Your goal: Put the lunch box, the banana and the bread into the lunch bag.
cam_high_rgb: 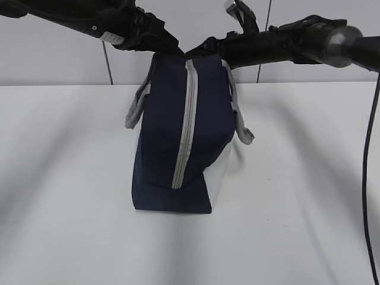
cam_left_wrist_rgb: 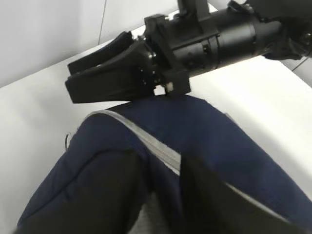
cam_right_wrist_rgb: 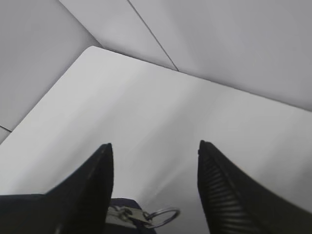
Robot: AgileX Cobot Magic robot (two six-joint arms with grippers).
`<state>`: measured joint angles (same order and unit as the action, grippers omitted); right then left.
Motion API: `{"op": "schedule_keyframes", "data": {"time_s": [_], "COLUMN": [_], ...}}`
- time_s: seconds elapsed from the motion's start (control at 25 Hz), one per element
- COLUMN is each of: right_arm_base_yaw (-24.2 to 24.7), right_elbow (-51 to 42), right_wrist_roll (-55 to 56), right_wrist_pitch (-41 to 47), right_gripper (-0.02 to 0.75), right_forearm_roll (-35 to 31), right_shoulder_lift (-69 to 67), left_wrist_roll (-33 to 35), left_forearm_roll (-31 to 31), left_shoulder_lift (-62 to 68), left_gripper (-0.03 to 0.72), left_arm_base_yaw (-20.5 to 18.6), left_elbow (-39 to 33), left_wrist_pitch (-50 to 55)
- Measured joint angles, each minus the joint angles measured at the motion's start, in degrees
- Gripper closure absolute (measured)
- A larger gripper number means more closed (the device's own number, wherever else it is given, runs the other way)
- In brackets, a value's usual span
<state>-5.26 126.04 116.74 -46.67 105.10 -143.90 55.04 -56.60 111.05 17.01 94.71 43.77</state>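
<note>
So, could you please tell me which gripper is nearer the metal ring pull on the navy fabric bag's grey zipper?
Right. The right gripper hangs open directly over the ring pull; the left gripper sits farther along the zipper.

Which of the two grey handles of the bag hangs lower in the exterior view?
The right handle: its loop droops down beside the bag, while the left handle ends higher.

A white counter (cam_high_rgb: 71,178) spreads beneath and beyond both hands. Behind them stands a pale grey wall (cam_high_rgb: 53,53) with thin dark vertical seams (cam_high_rgb: 107,62).
</note>
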Motion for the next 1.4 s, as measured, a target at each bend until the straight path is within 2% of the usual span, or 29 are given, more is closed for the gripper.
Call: {"op": "schedule_keyframes", "data": {"time_s": [0.16,0.32,0.52,0.64,0.96,1.04,1.2,1.4], "right_arm_base_yaw": [0.0,0.0,0.0,0.0,0.0,0.0,-0.66,-5.81], "right_elbow": [0.0,-1.62,-8.33,-14.37,-32.37,-37.04,-47.32,-58.33], "right_wrist_roll": [0.15,0.36,0.36,-0.36,-3.16,-3.84,-6.68,-12.17], "right_wrist_pitch": [-0.09,-0.09,-0.09,-0.35,0.27,2.77,10.38,22.61], "right_gripper": [0.311,0.309,0.307,0.307,0.328,0.332,0.334,0.334], "right_forearm_roll": [2.15,2.33,2.43,2.43,2.56,2.56,2.45,2.12], "right_shoulder_lift": [3.89,9.58,18.39,24.62,41.16,45.09,53.37,61.84], "left_wrist_roll": [-3.48,-8.12,-13.98,-17.28,-33.1,-36.08,-40.4,-41.61], "left_forearm_roll": [-0.06,0.44,1.89,5.28,25.9,29.79,33.75,35.0], "left_shoulder_lift": [0.0,-0.99,-4.71,-7.92,-17.56,-19.91,-26.07,-38.14], "left_gripper": [0.336,0.288,0.284,0.284,0.306,0.318,0.325,0.328], "left_arm_base_yaw": [-1.05,-3.49,-7.15,-8.6,-8.82,-8.82,-8.82,-8.82], "left_elbow": [0.0,0.0,0.0,0.0,0.0,0.0,-1.88,-12.31], "left_wrist_pitch": [-1.3,-2.71,-3.12,-0.6,9.15,11.64,15.19,14.3]}}
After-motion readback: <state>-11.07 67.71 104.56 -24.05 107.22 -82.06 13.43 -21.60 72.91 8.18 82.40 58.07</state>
